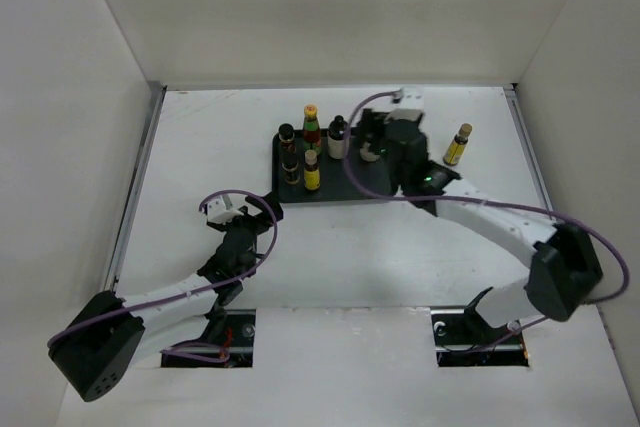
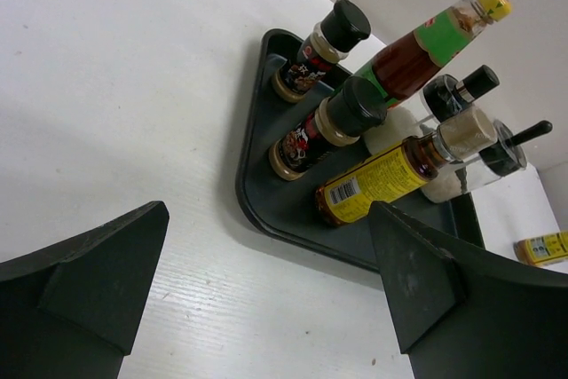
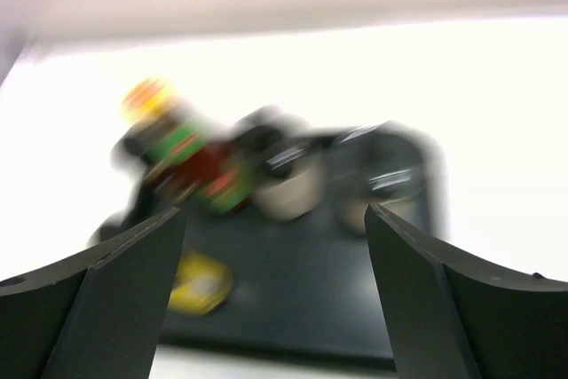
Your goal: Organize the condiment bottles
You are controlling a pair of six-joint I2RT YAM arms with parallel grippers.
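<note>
Six condiment bottles stand on the black tray (image 1: 350,185). They are two dark black-capped jars (image 1: 287,135) (image 1: 291,169), a green-red yellow-capped bottle (image 1: 311,125), a brown yellow-capped bottle (image 1: 312,173) and two whitish black-capped ones (image 1: 337,138) (image 3: 390,179). Another brown yellow-capped bottle (image 1: 458,144) stands on the table, right of the tray. My right gripper (image 1: 370,143) hangs open over the tray's right half, by the whitish bottles, holding nothing. Its wrist view is blurred. My left gripper (image 1: 250,210) is open and empty, low over the table in front of the tray's near left corner (image 2: 266,197).
White walls close in the table on the left, back and right. A raised edge strip (image 1: 140,177) runs along the left side. Purple cables loop over both arms.
</note>
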